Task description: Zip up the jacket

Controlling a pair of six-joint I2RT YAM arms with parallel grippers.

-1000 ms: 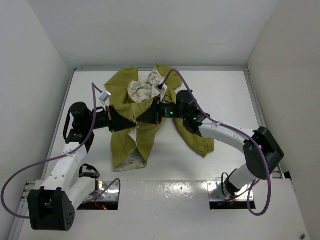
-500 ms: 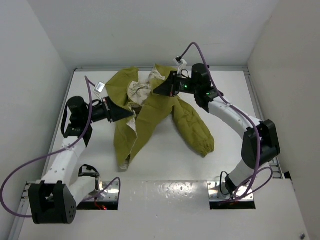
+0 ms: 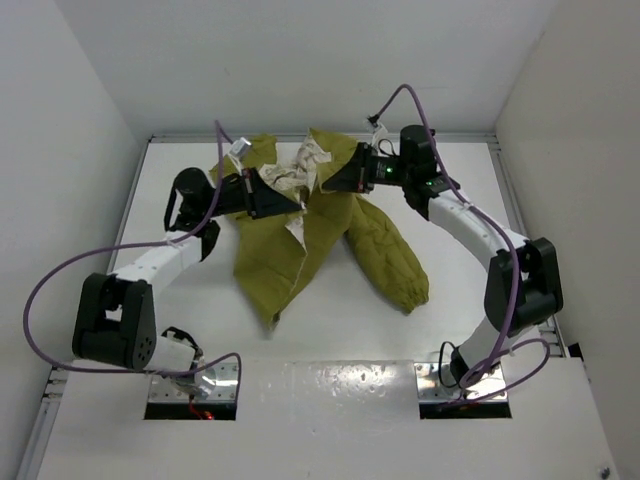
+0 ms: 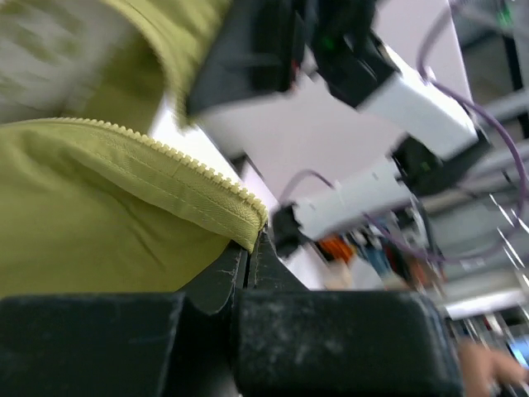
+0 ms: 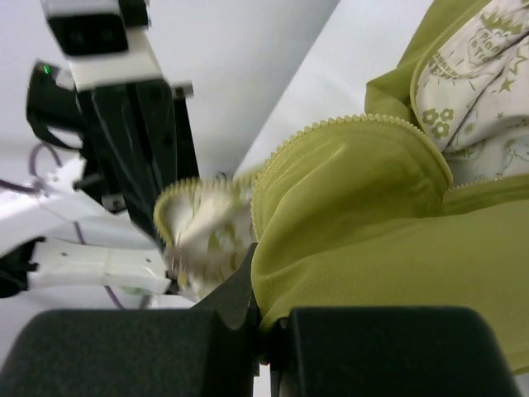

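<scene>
The olive-yellow jacket (image 3: 300, 250) lies on the white table, open, with its cream printed lining (image 3: 300, 165) showing at the back. One sleeve (image 3: 385, 255) stretches to the front right. My left gripper (image 3: 293, 200) is shut on the jacket's toothed zipper edge (image 4: 190, 169), pinched at the fingertips (image 4: 240, 260). My right gripper (image 3: 324, 184) is shut on a fold of the jacket (image 5: 388, 240) beside its other zipper edge (image 5: 347, 124). The two grippers face each other a few centimetres apart above the jacket's upper middle. The zipper slider is not visible.
The table (image 3: 450, 190) is boxed in by white walls at the back and both sides. Purple cables (image 3: 60, 270) loop off both arms. Metal base plates (image 3: 330, 385) lie along the near edge.
Both grippers have moved toward the back of the table with the jacket edges in them. The left arm swung in from the left. The jacket's lower part was pulled up and narrowed.
</scene>
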